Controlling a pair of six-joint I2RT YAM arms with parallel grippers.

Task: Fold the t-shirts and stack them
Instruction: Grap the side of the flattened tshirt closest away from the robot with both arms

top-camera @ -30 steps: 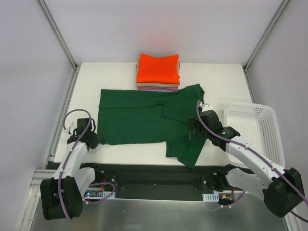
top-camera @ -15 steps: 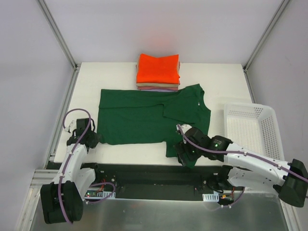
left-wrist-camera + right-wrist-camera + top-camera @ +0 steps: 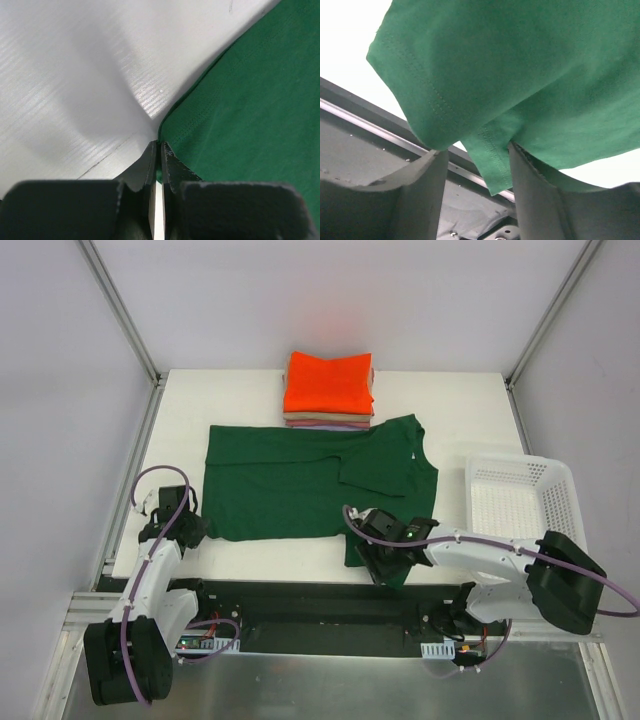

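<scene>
up close, the right gripper (image 3: 475,149) sits at the table's (image 3: 460,410) front edge, jaws apart around a hemmed fold of the dark green t-shirt (image 3: 280,480) that hangs over the edge, not clamped. the left gripper (image 3: 157,146) has its jaws pressed together at the shirt's near left corner; whether cloth is pinched cannot be told. the shirt lies spread flat mid-table. beyond it, an orange t-shirt (image 3: 328,382) tops a folded stack. risk: the right jaws may catch only one layer of the doubled hem, so the cloth slips free or drags crooked.
</scene>
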